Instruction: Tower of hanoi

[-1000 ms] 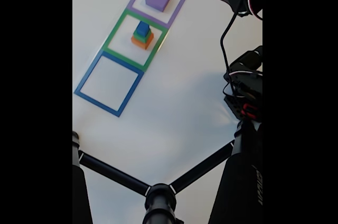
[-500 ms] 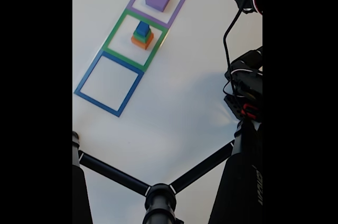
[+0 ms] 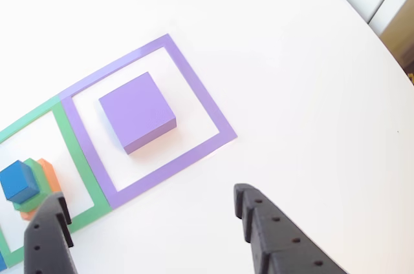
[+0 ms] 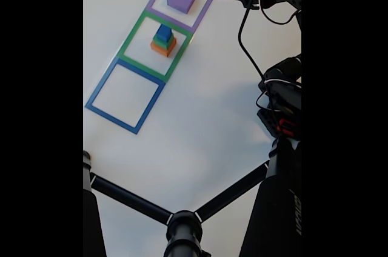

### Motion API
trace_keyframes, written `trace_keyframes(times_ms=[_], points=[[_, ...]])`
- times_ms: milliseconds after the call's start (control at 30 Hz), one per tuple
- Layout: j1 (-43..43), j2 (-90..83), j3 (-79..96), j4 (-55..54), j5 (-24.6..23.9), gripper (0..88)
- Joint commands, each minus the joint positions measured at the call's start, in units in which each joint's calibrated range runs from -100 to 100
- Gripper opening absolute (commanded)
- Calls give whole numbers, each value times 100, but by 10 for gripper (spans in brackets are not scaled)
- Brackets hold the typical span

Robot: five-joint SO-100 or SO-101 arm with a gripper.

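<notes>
The purple block lies flat and alone inside the purple square outline, and beside it, in the green square outline, stands a small stack: a blue cube on a green block on an orange block, each layer wider than the one above. The blue square outline at the far end of the row holds nothing. In the other view the gripper hangs above the white desk just outside the purple outline, its two black fingers spread wide apart with nothing between them. In the fixed view the arm reaches in from the right edge toward the purple square. The step in hand looks like an approach: with the largest piece set apart, the likely next pick is the purple block. That would call for shifting across to the purple square and descending squarely so the fingers straddle the block.
</notes>
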State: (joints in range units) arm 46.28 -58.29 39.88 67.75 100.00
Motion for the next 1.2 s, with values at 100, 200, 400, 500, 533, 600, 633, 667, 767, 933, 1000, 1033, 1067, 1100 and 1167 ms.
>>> trace_keyframes(times_ms=[100,200,400,500,533,600,633,667,767,933,1000,1033,1067,1100,1167], points=[[213,109,1539,-2322,0,389],[309,270,2239,-3391,0,438],[338,1054,3212,-5488,0,501],[271,1530,3430,-6306,0,505],[242,1708,3502,-6622,0,506],[185,2063,3602,-7172,0,505],[156,2224,3639,-7407,0,505],[127,2394,3675,-7666,0,504],[50,2886,3766,-8338,0,501],[-151,3880,3857,-9537,0,495],[-208,4291,3848,-9990,0,494],[-228,4469,3830,-10152,0,494],[-247,4655,3802,-10330,0,493],[-266,4848,3784,-10549,0,493],[-276,5204,3721,-10848,0,491]])
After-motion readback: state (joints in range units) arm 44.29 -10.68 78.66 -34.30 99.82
